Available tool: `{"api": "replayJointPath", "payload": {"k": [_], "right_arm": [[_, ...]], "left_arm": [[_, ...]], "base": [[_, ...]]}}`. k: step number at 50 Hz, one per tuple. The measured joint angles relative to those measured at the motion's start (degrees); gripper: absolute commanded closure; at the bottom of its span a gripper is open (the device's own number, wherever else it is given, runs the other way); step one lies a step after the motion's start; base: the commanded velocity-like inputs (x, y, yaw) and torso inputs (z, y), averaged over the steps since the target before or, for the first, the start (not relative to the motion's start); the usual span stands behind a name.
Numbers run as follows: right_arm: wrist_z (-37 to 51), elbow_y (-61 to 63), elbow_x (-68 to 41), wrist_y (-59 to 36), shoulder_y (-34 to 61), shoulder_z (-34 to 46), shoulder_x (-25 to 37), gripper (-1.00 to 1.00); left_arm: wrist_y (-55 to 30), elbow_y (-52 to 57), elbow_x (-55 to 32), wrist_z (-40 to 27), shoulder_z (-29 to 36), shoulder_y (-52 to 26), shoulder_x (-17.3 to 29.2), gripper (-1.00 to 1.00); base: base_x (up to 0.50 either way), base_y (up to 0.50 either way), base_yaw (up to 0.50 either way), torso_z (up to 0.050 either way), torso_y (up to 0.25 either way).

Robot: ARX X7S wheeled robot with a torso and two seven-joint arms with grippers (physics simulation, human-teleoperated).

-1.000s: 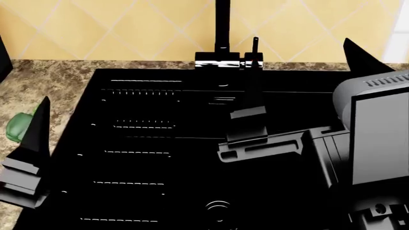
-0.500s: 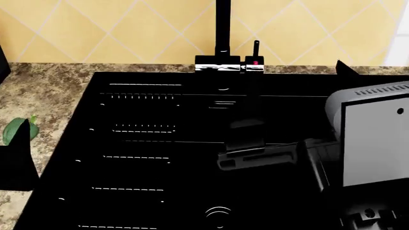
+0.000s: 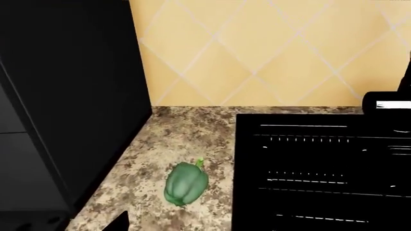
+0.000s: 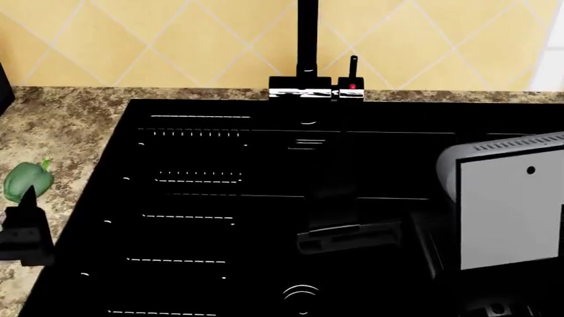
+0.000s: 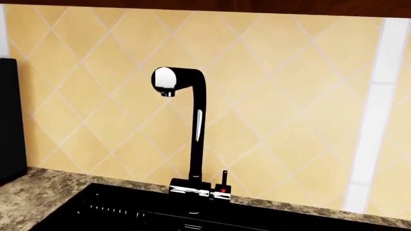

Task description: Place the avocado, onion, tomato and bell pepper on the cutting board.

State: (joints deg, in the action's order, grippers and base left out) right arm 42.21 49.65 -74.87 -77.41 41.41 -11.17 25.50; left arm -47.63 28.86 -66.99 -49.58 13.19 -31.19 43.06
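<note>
Pepper: bell pepper [image 4: 28,179], lobed smooth green, lies at left edge on speckled granite bench [image 4: 62,125], beside black ribbed sink [image 4: 220,198].
Faucet: glossy black [image 5: 192,125].
Claws: both unreadable, cannot tell.

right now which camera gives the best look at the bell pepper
The left wrist view: the bell pepper lies whole and unblocked on the granite counter beside the black sink. The head view catches it only at its edge, partly behind the left gripper. The right wrist view misses it.
</note>
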Motion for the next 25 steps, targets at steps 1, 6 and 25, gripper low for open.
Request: {"api": "replayJointPath", "payload": {"k": [1, 6, 25], "right_arm": [[0.1, 0.0, -0.1, 0.1, -0.1, 0.0, 0.1, -1.00], [0.8, 0.0, -1.2, 0.2, -0.2, -0.2, 0.4, -1.00], [4.6, 0.0, -5.9, 0.5, -0.2, -0.6, 1.4, -1.00]], "left_arm": [[0.2, -0.8, 0.6, 0.4, 0.3, -0.3, -0.2, -1.00], [1.7, -6.0, 3.2, 3.0, 1.5, -1.5, -1.5, -1.00], [8.0, -28.5, 15.4, 13.7, 9.0, -10.1, -7.9, -1.00]], "base": [[0.00, 0.00, 0.00, 0.000, 0.000], [0.00, 0.00, 0.00, 0.000, 0.000], [0.00, 0.00, 0.00, 0.000, 0.000]]}}
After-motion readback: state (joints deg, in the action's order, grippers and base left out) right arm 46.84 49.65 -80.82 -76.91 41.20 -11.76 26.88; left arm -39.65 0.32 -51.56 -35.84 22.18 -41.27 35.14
